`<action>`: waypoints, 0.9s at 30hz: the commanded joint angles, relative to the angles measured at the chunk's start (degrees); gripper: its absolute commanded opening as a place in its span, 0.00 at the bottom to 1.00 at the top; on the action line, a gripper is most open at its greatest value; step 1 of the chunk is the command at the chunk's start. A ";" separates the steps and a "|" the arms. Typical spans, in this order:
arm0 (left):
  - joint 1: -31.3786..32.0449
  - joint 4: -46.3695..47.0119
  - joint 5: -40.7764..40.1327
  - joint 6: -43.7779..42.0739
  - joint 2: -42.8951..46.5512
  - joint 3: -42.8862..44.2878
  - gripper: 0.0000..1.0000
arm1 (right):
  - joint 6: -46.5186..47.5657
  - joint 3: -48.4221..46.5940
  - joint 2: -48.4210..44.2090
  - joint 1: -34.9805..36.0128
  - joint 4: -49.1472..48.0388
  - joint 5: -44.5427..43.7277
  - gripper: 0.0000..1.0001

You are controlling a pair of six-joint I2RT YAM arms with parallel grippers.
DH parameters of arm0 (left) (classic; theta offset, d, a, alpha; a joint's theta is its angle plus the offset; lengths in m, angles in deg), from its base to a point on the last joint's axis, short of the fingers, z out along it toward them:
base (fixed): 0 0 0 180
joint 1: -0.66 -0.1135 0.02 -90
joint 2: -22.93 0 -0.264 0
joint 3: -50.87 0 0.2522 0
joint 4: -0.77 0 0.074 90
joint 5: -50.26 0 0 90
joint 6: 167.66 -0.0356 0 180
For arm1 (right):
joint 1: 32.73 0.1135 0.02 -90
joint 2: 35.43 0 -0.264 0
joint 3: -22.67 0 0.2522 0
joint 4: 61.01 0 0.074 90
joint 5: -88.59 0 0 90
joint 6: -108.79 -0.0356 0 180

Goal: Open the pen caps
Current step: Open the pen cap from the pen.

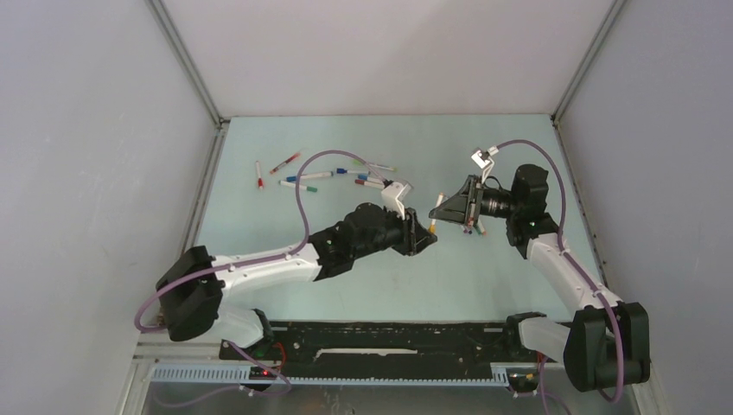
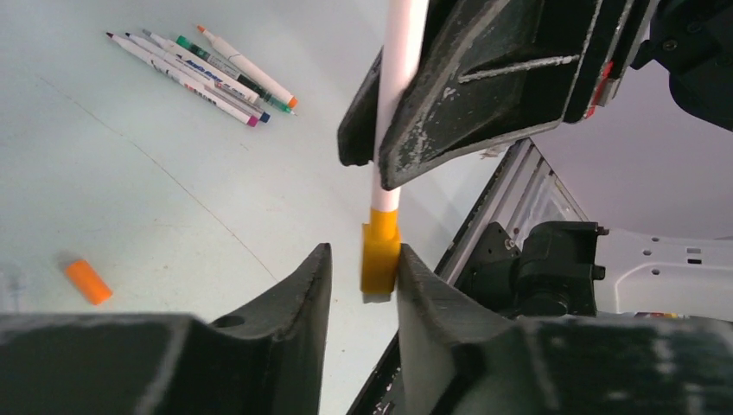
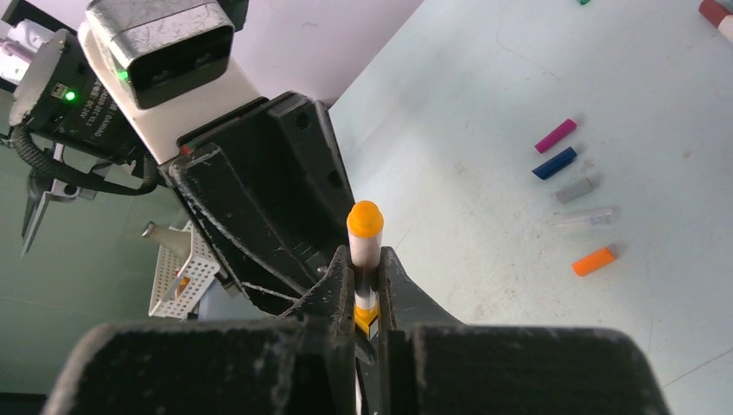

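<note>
1. The pen [image 2: 399,52] was clenched by its white barrel in the right claw [image 3: 366,268] and held clear of the bench [image 2: 130,199], evidently so that its capped end was presented to the other arm.
2. The orange cap [image 2: 380,255] was positioned between the fingers of the left claw [image 2: 361,270], touching one finger and apart from the other.
3. The left claw was therefore released: the cap was straddled but not yet grasped.
4. Closure on the cap was judged necessary before any pull along the barrel.
5. Loose caps [image 3: 554,162] and other pens [image 2: 207,73] were seen lying on the bench, well apart from both claws.
</note>
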State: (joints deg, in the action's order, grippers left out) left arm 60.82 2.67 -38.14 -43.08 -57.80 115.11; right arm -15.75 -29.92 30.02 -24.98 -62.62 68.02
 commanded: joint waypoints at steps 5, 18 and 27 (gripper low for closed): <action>0.22 -3.55 -1.43 -0.60 -1.34 5.78 0.00 | 0.09 -0.27 -0.26 -0.17 -1.32 0.22 0.00; 0.31 -5.55 5.19 2.67 0.00 -4.99 0.00 | -9.17 -17.85 8.23 -13.22 -7.62 -5.60 0.00; 0.31 -2.92 6.37 3.60 2.42 -10.44 0.00 | 9.91 -17.95 3.17 -11.52 12.90 -11.85 0.00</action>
State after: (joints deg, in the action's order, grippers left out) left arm 61.21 -1.24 -33.26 -40.02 -57.43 104.73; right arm -16.21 -47.86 35.72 -36.61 -59.30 61.11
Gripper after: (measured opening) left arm 0.064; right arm 0.063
